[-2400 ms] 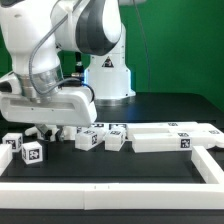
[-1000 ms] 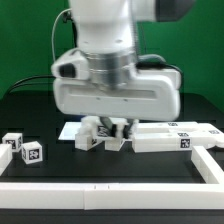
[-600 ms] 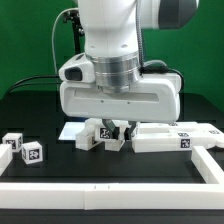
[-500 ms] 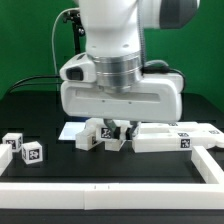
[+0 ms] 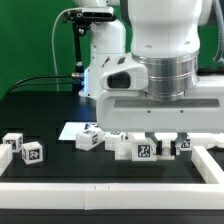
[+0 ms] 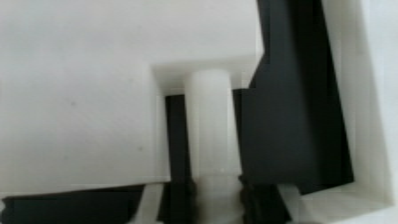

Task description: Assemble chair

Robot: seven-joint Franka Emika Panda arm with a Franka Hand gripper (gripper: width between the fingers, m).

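A small white tagged block point(image 5: 10, 142) sits at the exterior view's left, close to a second block point(image 5: 32, 153) of the same kind, a third block point(image 5: 88, 138) lies well apart toward the middle, and near it a larger white piece point(image 5: 140, 150) shows its tag frontward, its top hidden.

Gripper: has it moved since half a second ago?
Yes. The gripper has shifted toward the exterior view's right, farther from the two loose chair blocks at that view's left.
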